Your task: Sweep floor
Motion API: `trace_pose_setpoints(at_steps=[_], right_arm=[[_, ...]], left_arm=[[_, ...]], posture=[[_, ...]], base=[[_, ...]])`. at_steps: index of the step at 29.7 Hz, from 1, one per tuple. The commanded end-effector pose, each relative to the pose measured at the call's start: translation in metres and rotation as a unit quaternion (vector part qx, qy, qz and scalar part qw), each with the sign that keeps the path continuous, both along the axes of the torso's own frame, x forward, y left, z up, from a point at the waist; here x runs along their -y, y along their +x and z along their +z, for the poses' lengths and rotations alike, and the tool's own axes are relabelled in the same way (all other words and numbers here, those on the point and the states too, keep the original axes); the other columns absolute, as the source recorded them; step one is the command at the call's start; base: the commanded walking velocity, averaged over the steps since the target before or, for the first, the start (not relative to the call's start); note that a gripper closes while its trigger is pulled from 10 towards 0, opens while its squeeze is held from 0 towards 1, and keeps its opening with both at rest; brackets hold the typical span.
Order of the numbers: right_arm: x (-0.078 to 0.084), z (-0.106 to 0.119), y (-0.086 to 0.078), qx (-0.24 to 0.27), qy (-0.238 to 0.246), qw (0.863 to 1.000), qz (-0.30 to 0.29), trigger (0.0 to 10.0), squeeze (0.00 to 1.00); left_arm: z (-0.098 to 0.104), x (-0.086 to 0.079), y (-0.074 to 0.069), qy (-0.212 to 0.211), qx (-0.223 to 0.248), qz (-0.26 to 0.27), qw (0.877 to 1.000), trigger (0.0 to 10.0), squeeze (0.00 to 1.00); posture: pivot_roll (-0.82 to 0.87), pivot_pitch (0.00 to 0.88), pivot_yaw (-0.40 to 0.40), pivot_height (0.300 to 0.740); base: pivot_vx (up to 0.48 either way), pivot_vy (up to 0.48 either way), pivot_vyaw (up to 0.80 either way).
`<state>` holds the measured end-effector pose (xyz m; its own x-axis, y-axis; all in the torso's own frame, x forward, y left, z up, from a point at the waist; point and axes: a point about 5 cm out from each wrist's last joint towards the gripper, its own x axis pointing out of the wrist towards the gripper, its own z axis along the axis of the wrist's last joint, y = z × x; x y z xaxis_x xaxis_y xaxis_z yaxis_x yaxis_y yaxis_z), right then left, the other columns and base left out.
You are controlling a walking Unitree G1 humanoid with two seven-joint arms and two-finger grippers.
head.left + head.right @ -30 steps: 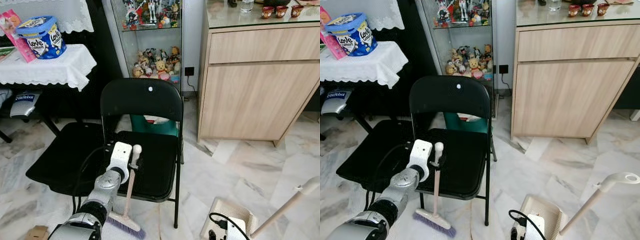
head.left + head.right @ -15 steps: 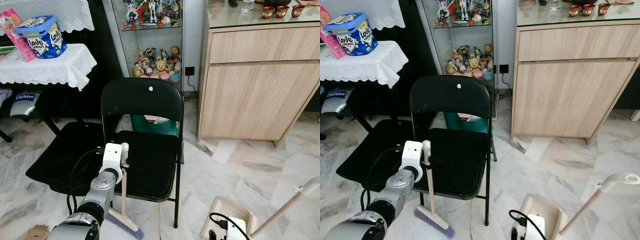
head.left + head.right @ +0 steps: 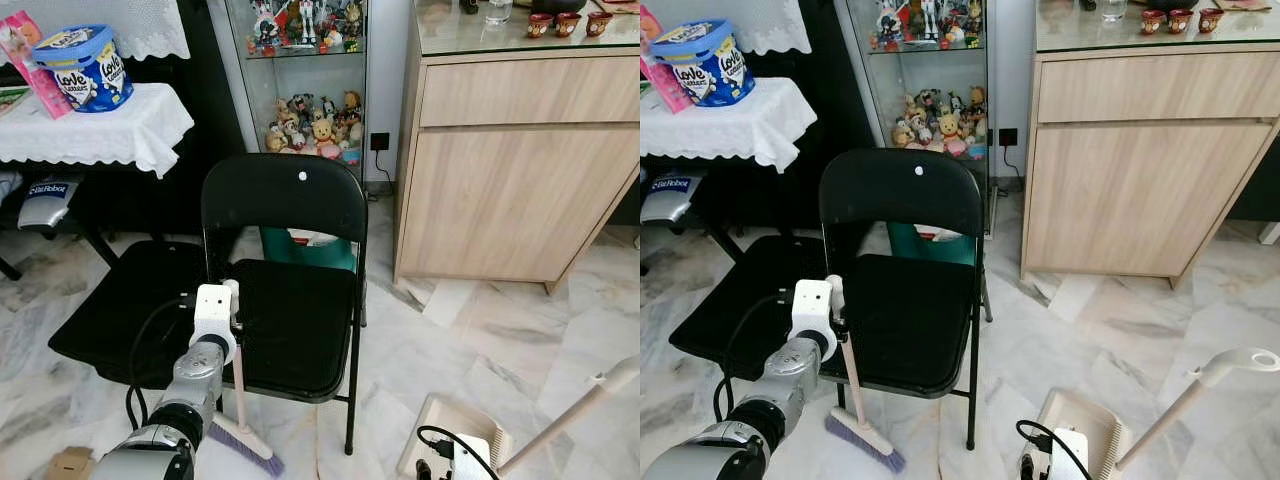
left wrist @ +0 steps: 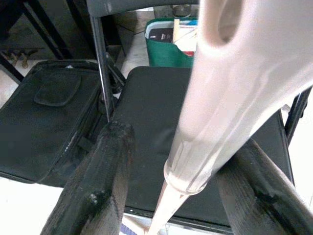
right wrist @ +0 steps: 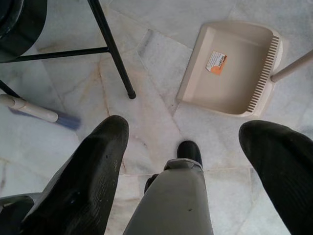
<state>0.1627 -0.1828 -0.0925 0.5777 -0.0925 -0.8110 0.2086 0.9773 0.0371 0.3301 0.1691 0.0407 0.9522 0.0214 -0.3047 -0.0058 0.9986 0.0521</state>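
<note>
Left claw (image 4: 171,196) open around broom handle, right claw (image 5: 183,166) spread.

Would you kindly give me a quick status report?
Left end effector open around broom. Right end effector open above dustpan. Black folding chair obstructs.

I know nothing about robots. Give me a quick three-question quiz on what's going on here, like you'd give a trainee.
1. True or false: the left gripper holds the broom by its handle.
2. Where do the broom's bristles rest?
A. on the chair seat
B. on the floor by the chair
C. inside the dustpan
3. Fill in: the right gripper hangs with its fingers open above the floor, near the beige ____.

Key
1. False: the left wrist view shows the handle between the two open black fingers, not clamped.
2. B: the purple bristles touch the marble under the seat's front edge.
3. dustpan: it lies on the floor, with its long handle slanting up to the right.
</note>
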Motion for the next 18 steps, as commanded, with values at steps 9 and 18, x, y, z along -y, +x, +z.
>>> trace_pose_setpoints(at_steps=[9, 18], right_arm=[[-0.0029, -0.0021, -0.0040, -0.009, 0.003, 1.000, 0.006, 10.0, 0.00], [-0.0037, -0.0020, -0.0035, -0.008, 0.003, 1.000, 0.008, 10.0, 0.00]], left_arm=[[-0.0040, -0.0122, -0.0043, 0.006, -0.004, 0.021, 1.000, 0.0, 0.00], [-0.0027, -0.0112, -0.0032, 0.008, -0.001, 0.016, 1.000, 0.0, 0.00]], posture=[[-0.12, 0.026, 0.086, 0.740], [-0.12, 0.007, 0.091, 0.740]], base=[[0.000, 0.000, 0.00], [0.000, 0.000, 0.00]])
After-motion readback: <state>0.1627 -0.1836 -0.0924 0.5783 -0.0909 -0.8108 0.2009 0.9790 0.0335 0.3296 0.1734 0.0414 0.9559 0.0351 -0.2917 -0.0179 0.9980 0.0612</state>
